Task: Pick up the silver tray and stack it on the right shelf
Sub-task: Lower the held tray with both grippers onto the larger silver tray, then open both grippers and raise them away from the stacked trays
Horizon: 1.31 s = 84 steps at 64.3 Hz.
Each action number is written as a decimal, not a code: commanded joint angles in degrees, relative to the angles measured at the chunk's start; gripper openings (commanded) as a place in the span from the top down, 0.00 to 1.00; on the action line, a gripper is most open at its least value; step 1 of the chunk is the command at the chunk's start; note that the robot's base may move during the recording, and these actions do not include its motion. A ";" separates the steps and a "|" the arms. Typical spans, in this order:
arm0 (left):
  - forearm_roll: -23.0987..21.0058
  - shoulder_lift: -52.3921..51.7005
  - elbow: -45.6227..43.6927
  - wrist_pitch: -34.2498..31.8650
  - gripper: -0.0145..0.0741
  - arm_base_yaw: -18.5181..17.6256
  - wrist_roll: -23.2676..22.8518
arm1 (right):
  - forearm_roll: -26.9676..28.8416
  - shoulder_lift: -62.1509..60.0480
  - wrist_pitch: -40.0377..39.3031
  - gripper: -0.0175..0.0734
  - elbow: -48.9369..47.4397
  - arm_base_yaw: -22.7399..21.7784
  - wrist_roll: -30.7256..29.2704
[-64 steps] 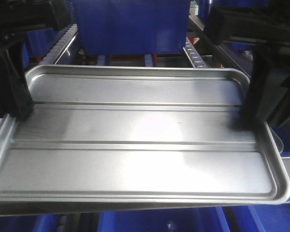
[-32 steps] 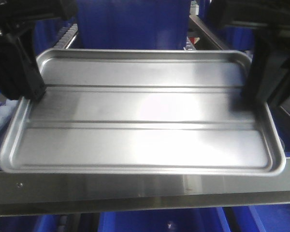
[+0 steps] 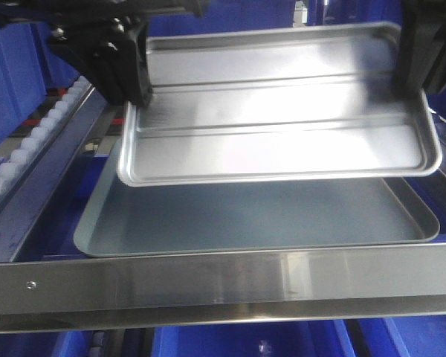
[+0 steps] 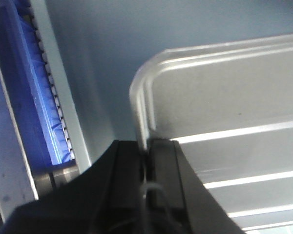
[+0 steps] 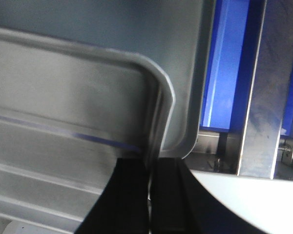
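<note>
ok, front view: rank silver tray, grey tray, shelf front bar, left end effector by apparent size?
1. silver tray, though it is nearest the camera
2. shelf front bar
3. grey tray, partly hidden under the silver one, so its rank is unsure
4. left end effector

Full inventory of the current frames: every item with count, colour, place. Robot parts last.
silver tray: 1, shiny silver, two ridges across its floor, held in the air over the grey tray
grey tray: 1, dull grey, plain floor, lying on the right shelf behind its front bar
right shelf: 1, steel, broad shiny front bar across the foreground
rollers: one lane in view, white, along the shelf's left side
blue bins: count unclear, blue, below the front bar
left gripper: 1, black, fingers clamped on the silver tray's left rim
right gripper: 1, black, fingers clamped on its right rim
</note>
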 commanded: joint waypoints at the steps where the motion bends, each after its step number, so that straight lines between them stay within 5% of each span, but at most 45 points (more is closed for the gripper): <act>1: 1.71 0.88 -3.21 -1.67 0.94 -0.18 2.62 | -0.72 1.62 -6.33 0.75 -2.59 -1.18 -2.31; 36: 0.66 8.84 -4.00 -5.18 0.93 6.15 2.62 | -0.72 9.72 -17.47 0.74 -2.59 -1.54 -2.36; 45: 0.29 8.84 -4.00 -6.73 0.69 6.92 2.62 | -0.80 9.91 -18.06 0.63 -2.59 -1.59 -2.36; 50: 0.29 8.84 -4.10 -7.10 0.44 7.14 2.62 | -0.80 9.91 -18.48 0.46 -2.59 -1.59 -2.36; 56: 0.29 8.84 -4.10 -7.10 0.28 7.14 2.62 | -0.80 9.91 -18.48 0.28 -2.59 -1.59 -2.36; 64: 0.29 8.84 -4.23 -6.85 0.25 7.14 2.62 | -0.86 9.91 -18.41 0.16 -2.59 -1.59 -2.36; 84: 0.66 4.01 -4.23 -2.17 0.26 7.14 3.04 | -0.86 5.45 -17.07 0.32 -2.91 -1.59 -2.36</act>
